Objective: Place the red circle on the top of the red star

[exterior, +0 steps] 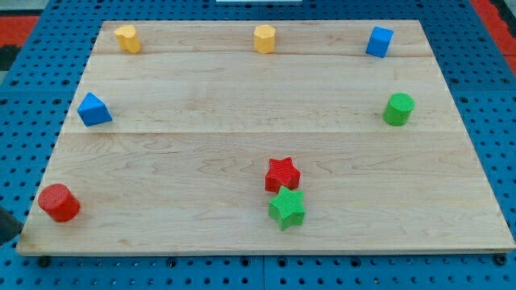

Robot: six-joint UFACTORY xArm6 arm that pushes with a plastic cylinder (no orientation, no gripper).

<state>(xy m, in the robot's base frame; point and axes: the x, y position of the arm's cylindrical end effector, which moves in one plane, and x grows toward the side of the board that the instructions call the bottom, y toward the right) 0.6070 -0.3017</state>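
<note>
The red circle (59,202) is a short red cylinder at the view's bottom left corner of the wooden board (201,105). The red star (282,173) lies right of centre towards the view's bottom. A green star (286,208) touches it from below. A dark shape at the view's left edge, just left of the red circle, looks like my rod; my tip (10,240) is cut off by the frame and stands apart from the circle.
A yellow block (126,38) and a yellow hexagon (264,39) stand along the view's top, with a blue cube (379,41) at top right. A blue triangle (93,109) is at the left, a green cylinder (398,109) at the right.
</note>
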